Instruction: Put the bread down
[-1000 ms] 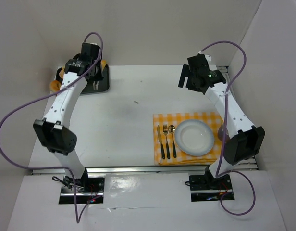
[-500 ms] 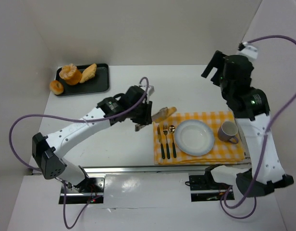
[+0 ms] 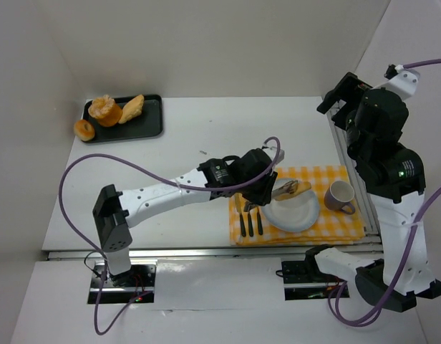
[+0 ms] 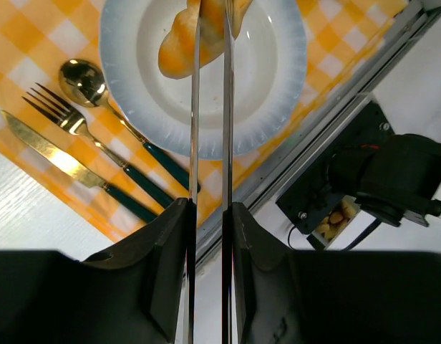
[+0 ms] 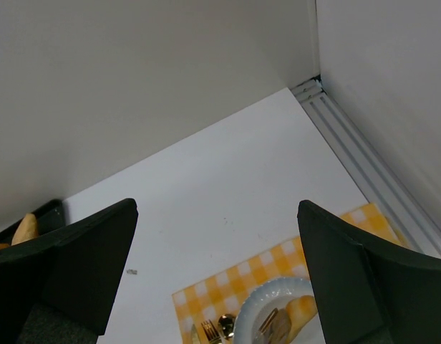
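Jaws of the left gripper [image 3: 280, 191] are seen clamped on metal tongs gripping the bread [image 3: 299, 188], which is held over the far part of the white plate [image 3: 301, 215]; whether the bread touches the plate cannot be told. The plate is set on a yellow checked placemat [image 3: 346, 228] at the near right of the desk [image 3: 185, 150]. Just left of the plate, a spoon [image 4: 81, 80], a fork [image 4: 77, 127] and a knife [image 4: 52, 152] are laid side by side on the placemat, and a mug [image 3: 340, 196] is stood at the plate's right. Jaws of the right gripper [image 5: 215, 215] are spread wide apart with nothing between them, and that gripper is raised above the desk's far right corner. Other bread pieces [image 3: 106, 109] are seen on a black tray [image 3: 152, 125] at the far left corner.
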Controlling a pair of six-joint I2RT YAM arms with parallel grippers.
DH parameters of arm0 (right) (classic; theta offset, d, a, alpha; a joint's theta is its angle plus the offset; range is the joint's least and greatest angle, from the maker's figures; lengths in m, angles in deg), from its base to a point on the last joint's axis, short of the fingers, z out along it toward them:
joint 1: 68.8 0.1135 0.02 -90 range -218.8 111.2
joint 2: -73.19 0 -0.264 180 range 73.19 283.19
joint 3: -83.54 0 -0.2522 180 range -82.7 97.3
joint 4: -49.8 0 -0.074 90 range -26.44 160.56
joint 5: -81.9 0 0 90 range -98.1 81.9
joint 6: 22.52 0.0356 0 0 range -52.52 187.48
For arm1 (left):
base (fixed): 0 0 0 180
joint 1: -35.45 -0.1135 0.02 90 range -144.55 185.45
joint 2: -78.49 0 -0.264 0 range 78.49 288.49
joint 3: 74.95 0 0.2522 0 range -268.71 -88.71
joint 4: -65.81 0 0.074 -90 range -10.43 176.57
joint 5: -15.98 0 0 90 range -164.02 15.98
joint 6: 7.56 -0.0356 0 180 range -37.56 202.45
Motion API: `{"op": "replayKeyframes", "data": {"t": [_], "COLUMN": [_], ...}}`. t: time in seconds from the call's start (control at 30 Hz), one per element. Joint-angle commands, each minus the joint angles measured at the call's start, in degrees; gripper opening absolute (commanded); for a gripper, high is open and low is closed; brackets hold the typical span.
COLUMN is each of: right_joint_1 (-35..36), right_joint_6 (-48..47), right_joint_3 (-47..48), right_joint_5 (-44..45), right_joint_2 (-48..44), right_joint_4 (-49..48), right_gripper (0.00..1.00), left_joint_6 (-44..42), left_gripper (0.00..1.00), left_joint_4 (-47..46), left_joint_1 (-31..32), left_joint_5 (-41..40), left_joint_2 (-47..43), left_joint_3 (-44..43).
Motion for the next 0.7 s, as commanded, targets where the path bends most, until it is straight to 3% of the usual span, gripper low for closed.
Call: {"op": "replayKeyframes", "data": {"t": [0.0,0.07,0.2,0.3,0.53,0.67], "right_joint_1": [-0.3,-0.3,-0.3,-0.3,-0.3,-0.3], "right_joint_6": [-0.5,-0.5,-0.5,-0.5,-1.0,-1.0], "right_joint_3": [0.8,0.8,0.3,-0.3,-0.8,-0.8], "right_joint_5": [1.2,1.2,1.2,1.2,0.2,-0.3], "right_joint_2": [0.0,0.0,0.0,0.5,1.1,1.1], "right_joint_4": [0.8,0.8,0.8,-0.3,-1.4,-1.9], "right_gripper": [1.0,1.0,1.0,1.0,1.0,1.0], "left_joint_6": [-1.5,-2.0,-3.8,-4.3,-6.4,-6.4], "left_gripper": [0.0,0.03,0.41,0.56,0.59,0.54], "left_joint_4": [-3.1,-4.1,-3.5,-2.5,1.4,5.3], "left_joint_1": [1.6,1.6,1.6,1.6,1.6,0.7], "left_joint_5": [1.1,2.6,6.0,7.4,6.0,2.1], "left_joint_2": [2.0,3.4,4.1,1.6,-2.7,-5.2], "left_joint_3": [-3.0,-3.0,-5.0,-5.6,-7.3,-6.6]}}
